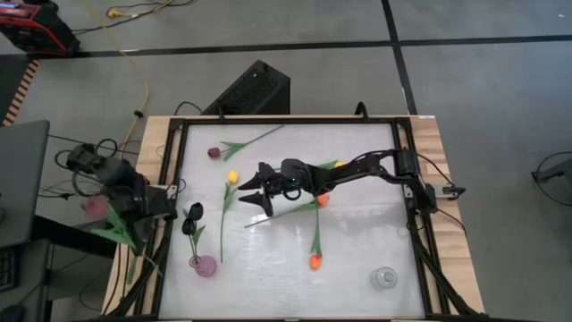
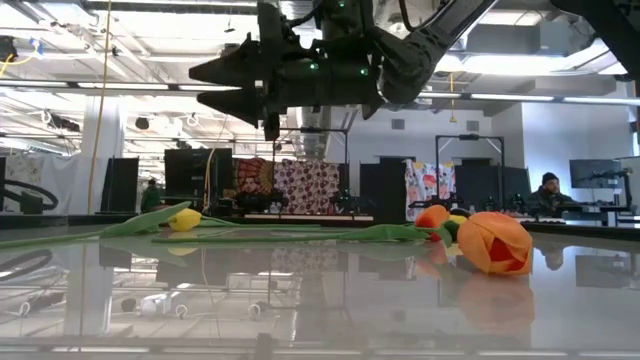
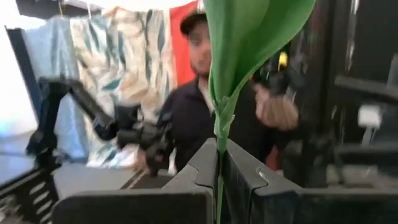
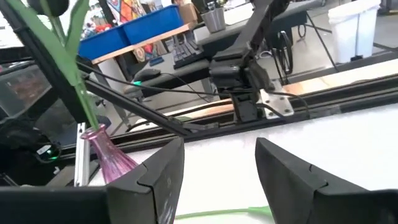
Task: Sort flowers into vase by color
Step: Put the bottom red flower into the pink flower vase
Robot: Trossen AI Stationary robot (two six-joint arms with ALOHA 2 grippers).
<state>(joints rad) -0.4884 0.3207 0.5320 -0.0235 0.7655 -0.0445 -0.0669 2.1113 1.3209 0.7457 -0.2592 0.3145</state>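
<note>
My left gripper [image 3: 219, 154] is off the table's left edge [image 1: 121, 224], shut on a flower with a pink head [image 1: 94, 207] and green leaves [image 1: 119, 235]. My right gripper [image 1: 243, 191] hovers open above the table's middle, touching nothing [image 2: 203, 86]. The purple vase [image 1: 206, 266] stands near the left edge with dark flowers [image 1: 192, 216] in it, and it also shows in the right wrist view [image 4: 109, 155]. A maroon tulip [image 1: 214, 152], a yellow one [image 1: 232, 176] and two orange ones [image 1: 322, 200] [image 1: 315, 261] lie flat on the table. My left gripper pinches the flower's thin green stem [image 3: 219, 134] between its two fingers, just below where the broad leaf [image 3: 249, 31] starts. The fingers lie across the stem. The flower is lifted clear, beyond the table's left edge.
A clear glass vase [image 1: 384, 278] stands near the table's near right corner. Another flower head [image 1: 338, 165] lies partly under the right arm. A dark frame [image 1: 174, 179] borders the table. A person [image 3: 205, 106] stands beyond the left gripper.
</note>
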